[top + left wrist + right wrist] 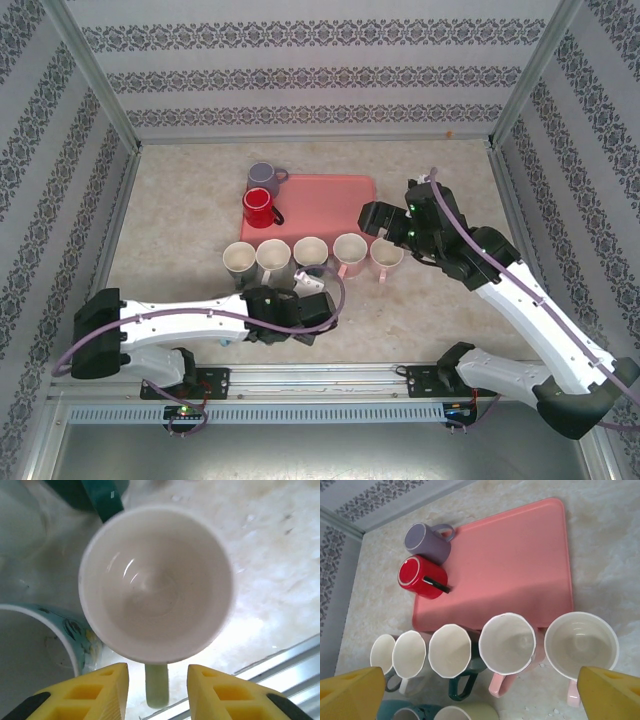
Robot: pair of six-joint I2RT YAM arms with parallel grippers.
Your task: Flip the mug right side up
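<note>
Pale mug (155, 585) stands mouth up on the surface (280, 555), on the near side of the mug row (450, 655) and just right of a teal patterned mug (75, 635). Left tool (157, 675) is narrowly parted, with fingers either side of the handle (156, 690), not touching it. Right tool (480, 680) is spread wide, holding nothing, above the row's right end.

A tray (330, 205) lies mid-surface (180, 200). At its far-left corner the farther mug (264, 177) sits just behind the nearer mug (259, 208). Along its near edge, five mugs (310, 250) line up left to right.
</note>
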